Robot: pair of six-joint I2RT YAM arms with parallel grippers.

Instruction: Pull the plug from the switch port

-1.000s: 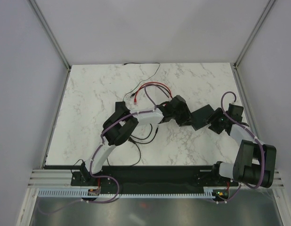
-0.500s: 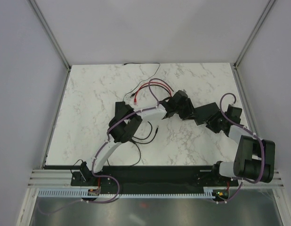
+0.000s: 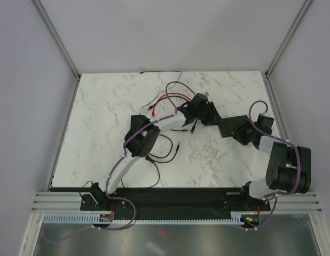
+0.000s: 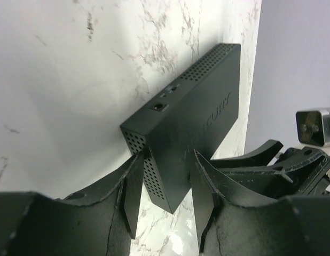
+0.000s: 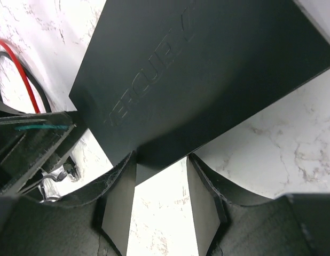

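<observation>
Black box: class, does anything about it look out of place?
Yes: the black box sits askew to the table edges, its ends pinched between the left gripper and right gripper. The socket on its side looks empty.

Only readable marking: embossed brand on the black box (image 5: 218, 64) face, roughly "MERCURY", just past the right fingertips (image 5: 118, 208). The same lettering shows faintly beyond the left fingertips (image 4: 130, 202).
</observation>
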